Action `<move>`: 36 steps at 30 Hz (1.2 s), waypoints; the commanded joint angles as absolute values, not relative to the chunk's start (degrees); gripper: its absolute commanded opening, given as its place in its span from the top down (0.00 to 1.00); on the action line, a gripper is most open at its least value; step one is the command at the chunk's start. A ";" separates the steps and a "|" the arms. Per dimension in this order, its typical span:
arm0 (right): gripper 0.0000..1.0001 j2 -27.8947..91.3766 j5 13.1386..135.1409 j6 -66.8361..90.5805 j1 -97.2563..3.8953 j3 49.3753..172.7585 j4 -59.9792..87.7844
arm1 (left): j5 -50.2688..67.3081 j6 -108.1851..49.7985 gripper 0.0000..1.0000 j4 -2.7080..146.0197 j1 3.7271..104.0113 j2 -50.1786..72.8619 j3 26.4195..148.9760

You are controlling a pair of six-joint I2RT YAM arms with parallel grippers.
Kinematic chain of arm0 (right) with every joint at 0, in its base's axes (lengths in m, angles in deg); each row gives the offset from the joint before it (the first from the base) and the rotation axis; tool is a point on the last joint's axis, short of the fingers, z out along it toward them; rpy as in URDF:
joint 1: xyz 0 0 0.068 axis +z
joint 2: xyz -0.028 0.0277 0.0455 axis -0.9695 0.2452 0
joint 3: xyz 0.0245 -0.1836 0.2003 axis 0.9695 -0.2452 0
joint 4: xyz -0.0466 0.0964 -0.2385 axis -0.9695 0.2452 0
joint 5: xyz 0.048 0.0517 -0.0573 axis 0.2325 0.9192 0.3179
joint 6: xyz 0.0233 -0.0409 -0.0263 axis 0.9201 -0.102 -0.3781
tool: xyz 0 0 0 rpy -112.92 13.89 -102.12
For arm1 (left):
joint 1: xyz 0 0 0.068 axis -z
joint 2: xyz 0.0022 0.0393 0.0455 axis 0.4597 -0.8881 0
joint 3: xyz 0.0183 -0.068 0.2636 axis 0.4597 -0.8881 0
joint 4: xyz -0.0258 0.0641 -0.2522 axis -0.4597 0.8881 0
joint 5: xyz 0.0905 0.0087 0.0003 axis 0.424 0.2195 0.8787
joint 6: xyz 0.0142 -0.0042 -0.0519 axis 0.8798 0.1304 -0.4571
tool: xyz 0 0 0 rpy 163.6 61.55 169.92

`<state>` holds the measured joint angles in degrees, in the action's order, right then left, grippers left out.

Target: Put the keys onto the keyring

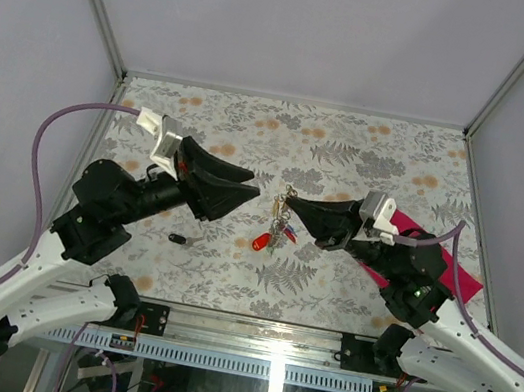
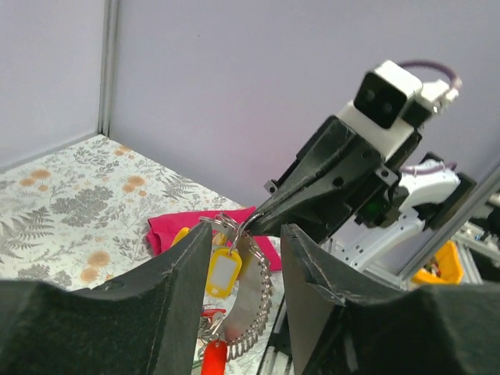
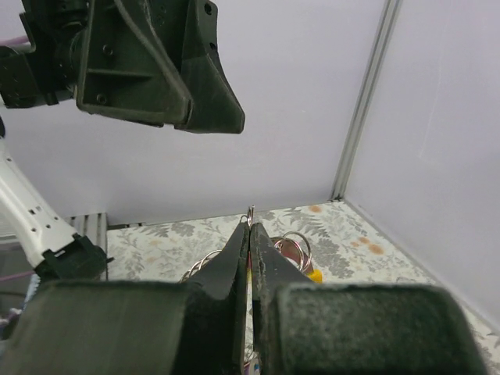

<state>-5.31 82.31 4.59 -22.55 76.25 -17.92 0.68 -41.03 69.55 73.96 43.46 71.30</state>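
Near the middle of the table (image 1: pixel 351 151), the keyring (image 1: pixel 288 199) is pinched by the right gripper (image 1: pixel 293 203), whose fingers are pressed together on the thin wire. The keys (image 1: pixel 274 231) are hung beneath it (red, yellow and blue heads are made out). At 9 o'clock from the keyring, the left gripper (image 1: pixel 255 185) is held with its fingers parted, near it but apart. One black key (image 1: pixel 178 239) is seen lying at 8 o'clock, well apart. The magenta cloth (image 1: pixel 464 277) is seen at 3 o'clock.
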 commanded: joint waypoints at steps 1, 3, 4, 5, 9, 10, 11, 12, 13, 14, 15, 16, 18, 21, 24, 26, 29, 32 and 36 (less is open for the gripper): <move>1.00 -6.58 83.06 10.65 -22.23 81.50 -16.73 | -6.34 -29.52 0.57 72.39 74.32 41.52 74.13; 1.00 -6.62 84.18 12.35 -22.21 81.89 -16.57 | -8.38 -27.92 0.55 72.36 74.31 40.57 74.58; 1.00 -6.61 85.00 12.99 -22.27 82.07 -16.58 | -9.20 -27.28 0.54 72.33 74.34 40.27 74.71; 1.00 -6.62 85.79 13.61 -22.26 82.24 -16.58 | -9.74 -26.82 0.54 72.30 74.32 40.06 74.80; 1.00 -6.34 90.05 15.21 -22.23 82.71 -16.88 | -10.44 -25.89 0.53 71.50 74.32 40.12 74.71; 1.00 -6.28 90.65 15.58 -22.24 82.72 -17.15 | -10.77 -25.80 0.53 71.21 74.32 40.26 74.65; 1.00 -6.16 91.07 15.99 -22.21 82.67 -17.57 | -11.22 -25.72 0.53 70.95 74.32 40.45 74.61; 1.00 -6.07 91.52 16.39 -22.27 82.58 -18.16 | -11.66 -25.70 0.53 70.87 74.30 40.45 74.54; 1.00 -5.93 91.87 16.81 -22.25 82.55 -18.69 | -12.14 -25.78 0.53 70.66 74.31 40.44 74.63; 1.00 -5.85 92.23 17.35 -22.24 82.47 -19.56 | -12.76 -25.79 0.53 70.42 74.30 40.57 74.52; 1.00 -5.71 92.51 17.70 -22.28 82.37 -20.11 | -13.14 -25.91 0.54 70.03 74.30 40.59 74.38; 1.00 -5.56 92.82 18.04 -22.28 82.37 -20.58 | -13.45 -26.15 0.54 69.68 74.33 40.63 74.21; 1.00 -5.32 93.03 18.68 -22.26 82.26 -21.44 | -14.30 -26.58 0.55 68.65 74.33 40.64 73.66; 1.00 -5.01 93.05 19.55 -22.28 82.00 -22.78 | -15.86 -27.45 0.57 67.16 74.30 40.60 72.94; 1.00 -4.96 93.00 20.40 -22.21 81.82 -24.10 | -17.16 -28.24 0.57 65.61 74.30 40.52 72.06; 1.00 -4.87 93.04 20.70 -22.21 81.84 -24.47 | -17.83 -28.93 0.57 64.53 74.32 40.51 71.65; 1.00 -4.78 93.04 20.92 -22.24 81.93 -24.79 | -18.79 -29.66 0.58 63.22 74.30 40.32 71.35; 1.00 -4.54 93.04 21.00 -22.27 81.97 -25.01 | -18.92 -30.00 0.60 62.84 74.35 40.21 71.26; 1.00 -4.27 93.20 21.28 -22.28 82.10 -25.25 | -19.05 -30.68 0.63 62.10 74.30 39.95 71.08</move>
